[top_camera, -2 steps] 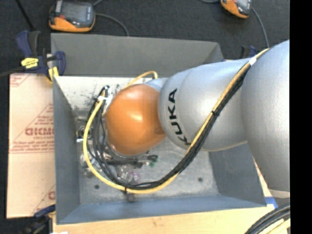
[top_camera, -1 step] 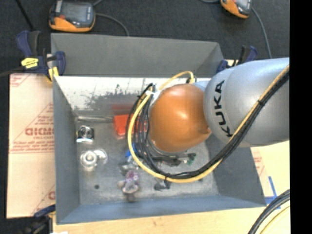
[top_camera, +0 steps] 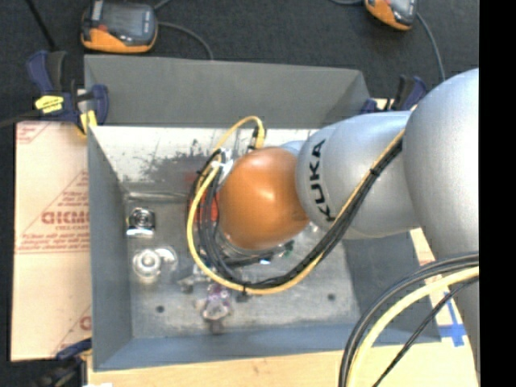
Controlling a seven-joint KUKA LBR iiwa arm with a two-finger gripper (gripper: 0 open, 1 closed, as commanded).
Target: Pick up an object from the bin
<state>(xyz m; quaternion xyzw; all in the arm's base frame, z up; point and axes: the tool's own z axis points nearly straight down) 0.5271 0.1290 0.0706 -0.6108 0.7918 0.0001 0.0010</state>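
**Over the bin's middle: wrist low, grip unread**

Down at the centre of the grey bin (top_camera: 105,297) we find the arm (top_camera: 379,176), reaching in from the right. Its orange cover (top_camera: 258,200) sits square above the gripper (top_camera: 216,285), with a yellow cable (top_camera: 193,216) looped round it. Spread or pressed together? Cannot tell, folks: cover and cabling hide that end of the tool.

The nearest candidate is a small purplish thing (top_camera: 215,301) on the floor near the bin's front wall, just below the wrist's lower edge. Whether it is touched I cannot say. Off to the left, well apart, lie a silvery round piece (top_camera: 149,263) and, behind it, a shiny metal piece (top_camera: 141,220). A red thing (top_camera: 211,204) peeks out behind the cables, mostly hidden.

My read is that this is the descend-and-grasp stage, with nothing seen lifted. To do it well, the tool should come straight down so the purplish thing sits centred in its grasp and is not nudged toward the front wall. It should close only once settled, then rise vertically, keeping the cable loop off the loose pieces. That small, irregular shape could slip, so a square hold counts.
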